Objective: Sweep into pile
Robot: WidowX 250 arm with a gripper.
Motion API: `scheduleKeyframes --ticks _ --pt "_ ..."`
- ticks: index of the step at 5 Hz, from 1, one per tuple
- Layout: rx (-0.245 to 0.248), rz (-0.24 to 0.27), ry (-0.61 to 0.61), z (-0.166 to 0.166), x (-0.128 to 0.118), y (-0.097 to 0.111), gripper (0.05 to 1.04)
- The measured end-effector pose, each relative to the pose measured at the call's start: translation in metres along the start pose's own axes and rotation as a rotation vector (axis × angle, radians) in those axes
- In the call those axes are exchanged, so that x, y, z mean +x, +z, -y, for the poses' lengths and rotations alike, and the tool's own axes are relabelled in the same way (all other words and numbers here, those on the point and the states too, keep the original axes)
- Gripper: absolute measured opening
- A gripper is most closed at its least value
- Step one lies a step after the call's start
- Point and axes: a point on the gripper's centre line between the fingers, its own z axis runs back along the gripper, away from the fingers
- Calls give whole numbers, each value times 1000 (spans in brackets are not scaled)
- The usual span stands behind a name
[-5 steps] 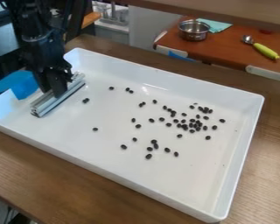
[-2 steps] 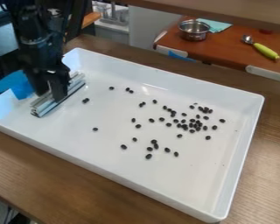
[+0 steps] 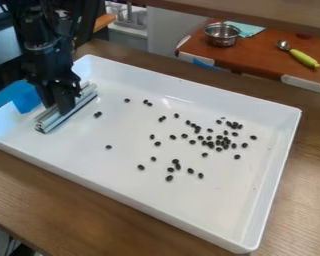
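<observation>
- Small black oval beans (image 3: pixel 225 141) lie scattered over the white rectangular plastic tray (image 3: pixel 196 207), thickest towards its right and far side, with stragglers left and near
- A ribbed silver metal bar (image 3: pixel 50 121), seemingly the sweeper, slants across the tray's left end, just beside the leftmost beans
- The black two-finger gripper (image 3: pixel 60 106) is down at the bar; whether it is clamped on it or merely around it, one cannot tell
- The step in hand looks like securing the bar before a first stroke; the sweeping seems barely begun
- A good grip would sit near the bar's middle, firm enough that it cannot twist when beans push back
- The stroke should probably run rightward, slow and level, the lower edge skimming the floor so no bean slips under
- The bar is shorter than the tray is wide, so near stragglers may escape round its end and want a second, angled pass
</observation>
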Motion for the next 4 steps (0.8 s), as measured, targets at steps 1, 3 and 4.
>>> scheduleKeyframes --ticks 1,3,4 --pt "6 0 -5 4 1 -1 343" --pt "-50 -55 19 34 -5 0 343" --pt "-78 -83 3 59 -9 4 343"
